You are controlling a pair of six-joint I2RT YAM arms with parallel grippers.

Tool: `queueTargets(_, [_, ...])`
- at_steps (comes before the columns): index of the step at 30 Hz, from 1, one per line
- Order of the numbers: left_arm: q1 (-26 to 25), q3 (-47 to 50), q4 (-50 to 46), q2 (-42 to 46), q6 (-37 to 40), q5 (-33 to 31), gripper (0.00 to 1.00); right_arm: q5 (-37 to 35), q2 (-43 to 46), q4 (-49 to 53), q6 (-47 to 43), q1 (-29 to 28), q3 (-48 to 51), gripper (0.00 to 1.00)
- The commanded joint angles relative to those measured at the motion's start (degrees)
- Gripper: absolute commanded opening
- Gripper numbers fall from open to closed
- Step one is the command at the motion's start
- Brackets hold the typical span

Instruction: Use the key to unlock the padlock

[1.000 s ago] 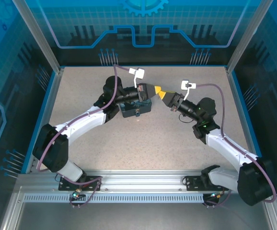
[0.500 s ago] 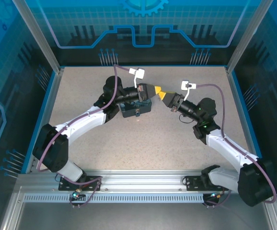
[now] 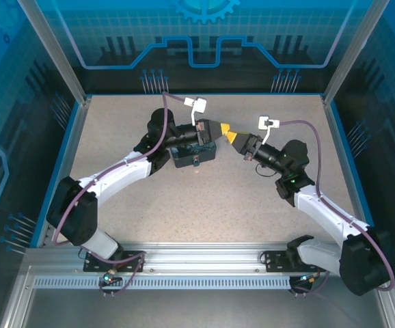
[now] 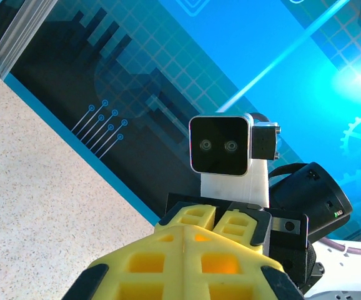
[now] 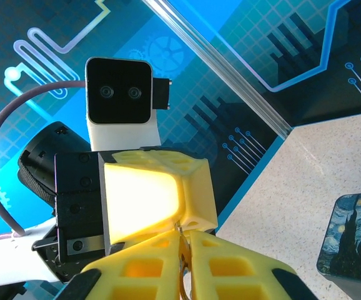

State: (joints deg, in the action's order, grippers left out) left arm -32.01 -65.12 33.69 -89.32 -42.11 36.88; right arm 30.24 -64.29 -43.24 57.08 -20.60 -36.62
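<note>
My two grippers meet tip to tip in the air above the table, just right of the tin box. My right gripper (image 5: pixel 182 240) is shut on the key (image 5: pixel 182 265), a thin silvery strip standing on edge between its yellow fingers (image 5: pixel 230 262). The key's tip reaches the fingertips (image 5: pixel 193 215) of my left gripper (image 3: pixel 222 129). In the left wrist view my left gripper (image 4: pixel 183 230) is shut, its fingers pressed together, with the right gripper's fingers (image 4: pixel 230 222) just beyond. The padlock hangs on the front clasp of the tin box. From above, my right gripper (image 3: pixel 230 134) touches the left one.
A dark-blue tin box with a swirly painting (image 3: pixel 194 156) lies on the speckled table (image 3: pixel 204 205) under the left wrist; its corner also appears as the tin box (image 5: pixel 355 234) in the right wrist view. Blue walls (image 3: pixel 204 61) enclose the table on three sides.
</note>
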Motion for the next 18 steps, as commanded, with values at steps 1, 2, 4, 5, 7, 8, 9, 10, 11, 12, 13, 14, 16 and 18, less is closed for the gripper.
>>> queueTargets(1, [-0.3,-1.7,0.1,0.4,0.2,-0.5,0.0,0.9,1.3,-0.4,0.1,-0.6,0.3,0.07])
queueTargets(2, [-0.3,-1.7,0.1,0.5,0.2,-0.6,0.0,0.9,1.4,0.0,0.0,-0.6,0.2,0.04])
queueTargets(4, [-0.2,-1.7,0.1,0.5,0.4,-0.6,0.06,0.9,1.5,0.6,-0.4,-0.6,0.0,0.0])
queueTargets(5, [-0.2,-1.7,-0.2,0.8,0.6,-0.6,0.11,0.8,1.7,1.1,-0.5,-0.6,0.0,0.0])
queueTargets(7, [-0.1,-1.7,-1.5,1.4,1.7,-0.8,0.23,0.5,2.0,1.8,-0.9,-0.5,-0.1,0.0])
queueTargets(8, [-0.1,-1.7,-2.9,1.9,2.8,-1.2,0.31,0.1,2.4,2.7,-1.3,-0.5,-0.2,0.0])
queueTargets(9, [-0.1,-1.7,-4.4,2.6,4.1,-1.7,0.37,-0.2,2.8,3.6,-2.0,-0.5,-0.2,0.0])
queueTargets(10, [0.1,-1.5,-6.6,3.6,5.6,-2.7,0.42,-0.7,3.3,5.1,-2.7,-0.4,-0.3,0.0])
queueTargets(11, [0.3,-1.2,-8.5,4.6,7.1,-3.6,0.46,-1.1,3.8,6.6,-3.6,-0.3,-0.4,0.0])
queueTargets(12, [0.4,-0.8,-10.8,6.0,8.8,-5.0,0.52,-1.6,4.5,8.0,-4.3,0.0,-0.1,0.0])
queueTargets(13, [0.5,-0.3,-13.7,7.4,10.7,-6.8,0.57,-2.0,5.1,9.1,-4.9,0.5,0.2,0.0])
queueTargets(14, [0.6,0.0,-16.7,8.7,12.8,-8.8,0.6,-2.5,5.8,10.4,-5.3,0.9,0.4,0.0])
queueTargets(16, [0.3,0.2,-25.5,11.7,18.1,-14.5,0.67,-3.8,7.3,15.1,-7.4,2.1,0.6,0.0])
queueTargets(18, [-0.6,0.3,-33.9,14.0,22.9,-22.1,0.71,-6.2,9.2,22.5,-11.2,2.8,0.1,0.0])
